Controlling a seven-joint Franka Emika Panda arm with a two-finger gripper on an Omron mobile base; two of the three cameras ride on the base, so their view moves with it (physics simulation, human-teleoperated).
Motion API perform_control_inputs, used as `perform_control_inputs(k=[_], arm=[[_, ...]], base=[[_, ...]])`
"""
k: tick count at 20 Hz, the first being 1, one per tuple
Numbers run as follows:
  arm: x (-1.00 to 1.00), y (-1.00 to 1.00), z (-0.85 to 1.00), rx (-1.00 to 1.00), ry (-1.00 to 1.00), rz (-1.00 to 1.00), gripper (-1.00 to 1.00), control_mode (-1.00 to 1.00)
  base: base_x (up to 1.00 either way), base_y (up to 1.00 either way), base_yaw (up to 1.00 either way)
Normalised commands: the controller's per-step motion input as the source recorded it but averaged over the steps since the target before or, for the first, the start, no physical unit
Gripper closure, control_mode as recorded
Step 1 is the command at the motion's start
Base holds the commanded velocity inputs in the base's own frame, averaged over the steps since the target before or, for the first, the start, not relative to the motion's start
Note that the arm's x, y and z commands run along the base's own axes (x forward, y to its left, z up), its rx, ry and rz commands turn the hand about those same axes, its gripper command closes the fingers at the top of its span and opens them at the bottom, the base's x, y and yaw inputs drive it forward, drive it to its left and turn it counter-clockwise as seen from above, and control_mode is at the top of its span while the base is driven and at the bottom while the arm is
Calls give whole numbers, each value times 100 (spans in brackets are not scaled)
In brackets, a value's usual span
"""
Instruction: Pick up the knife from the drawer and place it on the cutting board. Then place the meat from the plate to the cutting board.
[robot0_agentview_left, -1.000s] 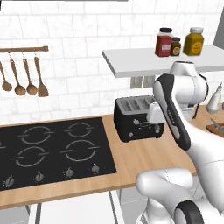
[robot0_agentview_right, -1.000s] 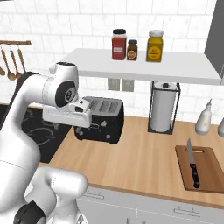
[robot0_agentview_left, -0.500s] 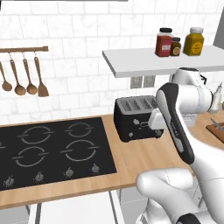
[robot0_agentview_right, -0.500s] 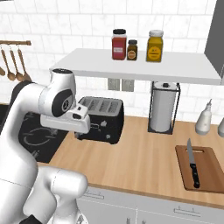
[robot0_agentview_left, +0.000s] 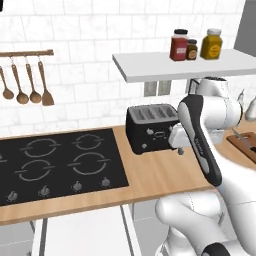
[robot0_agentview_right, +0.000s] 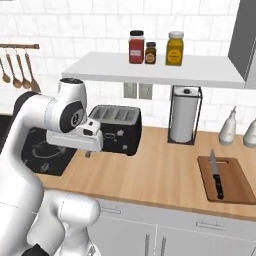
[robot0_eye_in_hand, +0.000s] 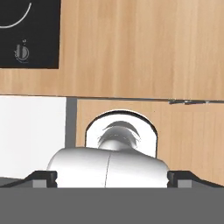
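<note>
Seeing the knife (robot0_agentview_right: 216, 175) on the cutting board (robot0_agentview_right: 226, 179), we next seek the meat; our jaws look wide apart, empty.

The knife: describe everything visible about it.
The knife has a black handle and a slim silver blade. It lies flat on the cutting board, left of the board's middle, handle toward the counter's front edge and blade pointing toward the wall. Only the board touches it; nothing grips it.

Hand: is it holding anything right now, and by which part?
Nothing is held. The hand hangs empty beside the toaster; the knife lies on the cutting board.
</note>
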Motion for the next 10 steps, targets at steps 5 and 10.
perform_control_inputs(k=[5,10], arm=[[0,0,0,0,0,0,-100,100],[0,0,0,0,0,0,-100,100]], base=[[-38,-6,-19],[-12,-23,-20]])
